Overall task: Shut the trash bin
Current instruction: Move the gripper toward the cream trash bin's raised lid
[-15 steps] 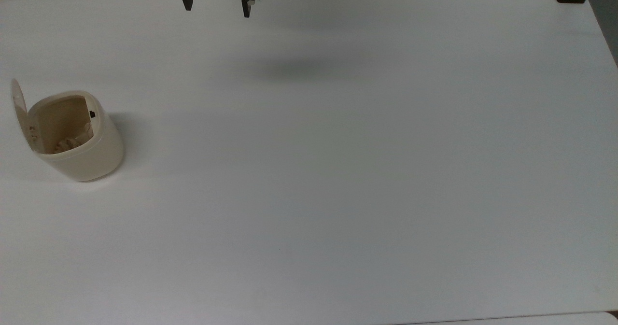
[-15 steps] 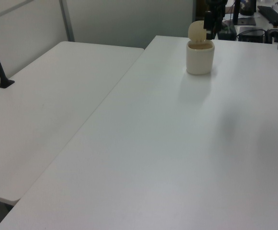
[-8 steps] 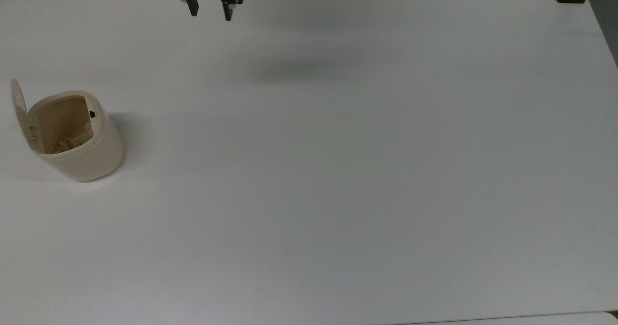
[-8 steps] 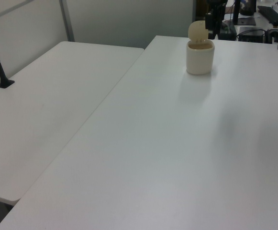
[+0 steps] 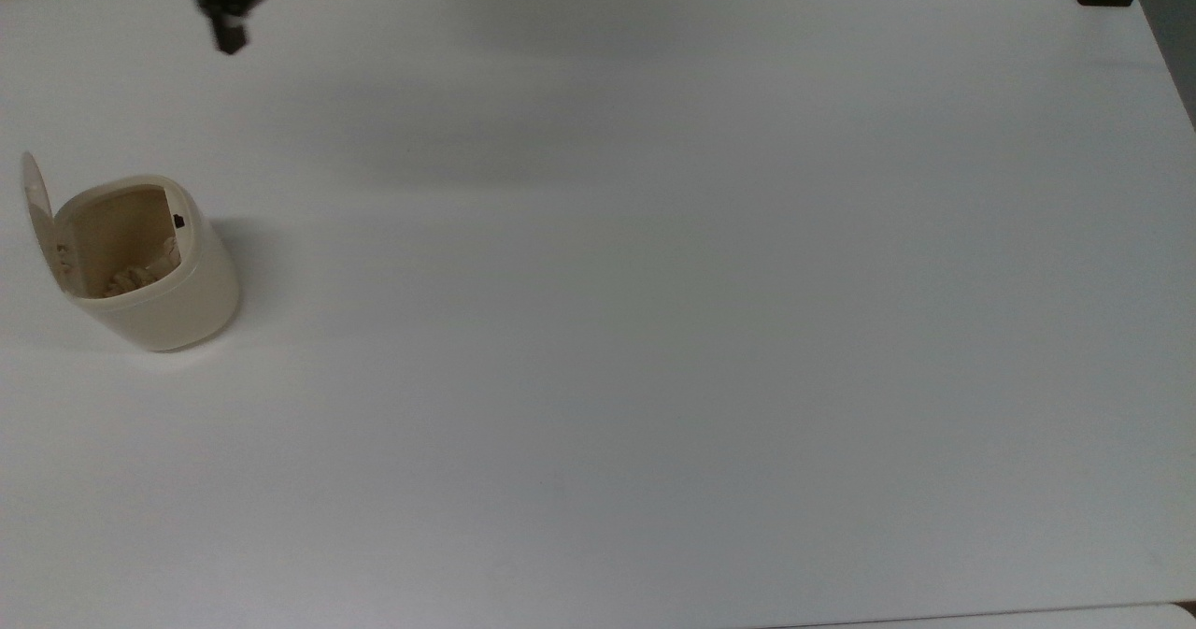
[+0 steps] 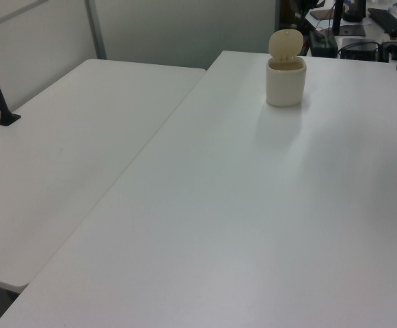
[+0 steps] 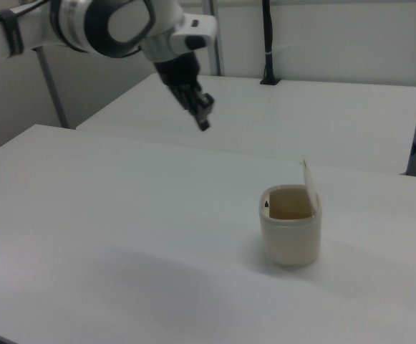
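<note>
Trash bin (image 5: 149, 264) standing open near the top view's left table (image 5: 654, 330) edge.

Crumpled contents are seen inside from the top view; the upright lid (image 7: 309, 180) is shown edge-on in the right view. The gripper (image 7: 203, 115) is held aloft, well apart from the bin; its fingers are shut. Wide bare tabletop lies between.

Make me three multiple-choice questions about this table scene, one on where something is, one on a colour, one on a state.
1. In the top view, the trash bin stands at the table's: A left side, B centre, C right side.
2. The bin's body is: A blue, B cream-beige, C black.
3. The lid is: A shut flat, B raised open, C lying on the table.

Answers: 1 A, it sits by the top view's left edge. 2 B, pale beige in all views. 3 B, the lid stands up and the inside shows.
</note>
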Controlling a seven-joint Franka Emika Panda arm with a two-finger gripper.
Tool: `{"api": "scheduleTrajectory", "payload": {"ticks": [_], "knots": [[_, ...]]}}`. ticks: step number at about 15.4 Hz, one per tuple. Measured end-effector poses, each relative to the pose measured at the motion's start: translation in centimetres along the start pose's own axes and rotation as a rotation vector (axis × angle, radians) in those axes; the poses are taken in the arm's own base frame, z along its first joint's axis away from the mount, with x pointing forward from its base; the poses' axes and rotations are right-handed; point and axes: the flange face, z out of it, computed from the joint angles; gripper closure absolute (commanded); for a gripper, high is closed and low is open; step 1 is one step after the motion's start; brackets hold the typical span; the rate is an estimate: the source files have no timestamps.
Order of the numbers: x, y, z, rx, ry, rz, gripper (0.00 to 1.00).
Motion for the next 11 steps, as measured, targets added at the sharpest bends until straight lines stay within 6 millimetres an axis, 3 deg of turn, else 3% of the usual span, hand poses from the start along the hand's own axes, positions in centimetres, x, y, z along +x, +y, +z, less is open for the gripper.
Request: {"api": "scheduleTrajectory", "payload": {"ticks": [5, 8, 11], "knots": [[4.4, 8.6, 2.0, -0.043, 0.222, 0.256, 1.0], [5.6, 11.7, 2.8, -0.067, 0.312, 0.381, 1.0], [6.1, 13.5, 4.0, -0.114, 0.346, 0.459, 1.0]]}}
